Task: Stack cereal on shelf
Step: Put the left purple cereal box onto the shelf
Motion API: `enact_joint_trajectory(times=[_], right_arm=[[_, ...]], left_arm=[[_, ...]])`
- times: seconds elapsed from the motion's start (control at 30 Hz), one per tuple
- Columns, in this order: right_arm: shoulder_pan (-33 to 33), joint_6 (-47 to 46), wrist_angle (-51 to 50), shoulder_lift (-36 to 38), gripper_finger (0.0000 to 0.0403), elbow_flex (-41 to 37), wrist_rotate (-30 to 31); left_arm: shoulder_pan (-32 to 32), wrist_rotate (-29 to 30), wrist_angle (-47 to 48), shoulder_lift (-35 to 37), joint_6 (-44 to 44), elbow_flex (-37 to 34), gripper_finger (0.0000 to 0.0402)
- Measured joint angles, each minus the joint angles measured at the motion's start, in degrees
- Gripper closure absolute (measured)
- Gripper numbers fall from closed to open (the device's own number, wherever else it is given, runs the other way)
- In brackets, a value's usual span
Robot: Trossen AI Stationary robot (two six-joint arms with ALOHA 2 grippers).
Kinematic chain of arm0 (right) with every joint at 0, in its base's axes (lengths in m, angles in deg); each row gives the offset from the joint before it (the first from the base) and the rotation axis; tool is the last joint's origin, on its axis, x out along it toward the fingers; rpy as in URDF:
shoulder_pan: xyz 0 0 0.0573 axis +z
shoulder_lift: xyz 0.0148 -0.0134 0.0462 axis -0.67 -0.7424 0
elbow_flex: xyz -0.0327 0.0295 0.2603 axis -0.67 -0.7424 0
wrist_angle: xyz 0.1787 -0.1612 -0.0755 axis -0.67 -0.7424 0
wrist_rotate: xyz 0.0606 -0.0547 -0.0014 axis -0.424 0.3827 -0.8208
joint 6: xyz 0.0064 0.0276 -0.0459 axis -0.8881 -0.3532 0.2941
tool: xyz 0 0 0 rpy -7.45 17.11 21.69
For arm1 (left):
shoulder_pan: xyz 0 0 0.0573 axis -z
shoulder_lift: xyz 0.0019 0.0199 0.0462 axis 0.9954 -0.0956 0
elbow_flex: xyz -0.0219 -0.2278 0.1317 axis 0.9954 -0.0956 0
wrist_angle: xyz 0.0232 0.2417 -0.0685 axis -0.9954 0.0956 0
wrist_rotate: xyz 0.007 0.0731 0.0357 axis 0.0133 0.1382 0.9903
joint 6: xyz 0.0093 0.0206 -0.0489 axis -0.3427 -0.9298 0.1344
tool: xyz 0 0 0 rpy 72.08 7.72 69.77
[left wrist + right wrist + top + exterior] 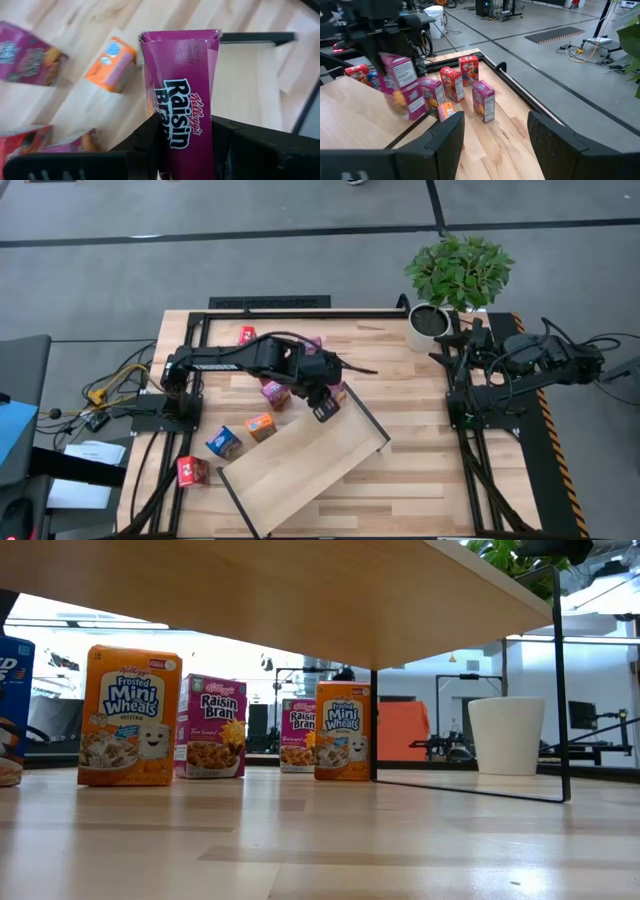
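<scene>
My left gripper (326,402) is shut on a magenta Raisin Bran cereal box (186,100) above the far end of the shelf (300,465), a pale board on thin black legs (560,690). The right wrist view shows the same box (402,87) under that gripper. Other cereal boxes stand on the table beside the shelf: red (247,335), pink (312,343), magenta (275,393), orange (261,426), blue (224,442) and red (192,471). My right gripper (495,140) waits open at the table's right side, touching nothing. My left gripper pinches the Raisin Bran box between its two fingers (150,142), one on each wide face, with the narrow printed side panel (182,127) facing the wrist. The fingers slant down from the table's left. The box reaches out past them, tilted and lifted clear.
A potted plant in a white pot (432,325) stands at the table's far right, next to my right arm. Cables (110,390) lie off the table's left edge. Bare tabletop (430,470) lies to the right of the shelf.
</scene>
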Motion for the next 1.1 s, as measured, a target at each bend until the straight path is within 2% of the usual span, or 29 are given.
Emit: enact_joint_trajectory(times=[0.13, 0.33, 0.5, 0.8, 1.1], right_arm=[[0.0, 0.02, -0.47, 0.0, 0.0158, 0.0, -0.03], [0.02, 0.1, -1.73, 0.0, 0.0158, 0.02, -0.14], [0.01, 0.13, -1.67, 0.0, 0.0158, 0.02, -0.18], [0.01, 0.57, -1.65, 0.0, 0.0158, 0.02, -0.27], [0.02, 0.59, -3.2, 0.0, 0.0158, 0.02, -0.35]], left_arm=[[0.38, -1.88, -2.88, -1.78, -0.04, -0.11, 0.0313], [0.61, -1.31, -4.88, -2.08, -1.99, -0.09, 0.0311], [0.68, -1.4, -4.64, -2.13, -3.82, 2.2, 0.0295], [0.84, -2.26, -4.89, -2.13, -4.13, 2.24, 0.0257], [0.76, -3.72, -4.89, -2.13, -3.95, 2.24, 0.0242]])
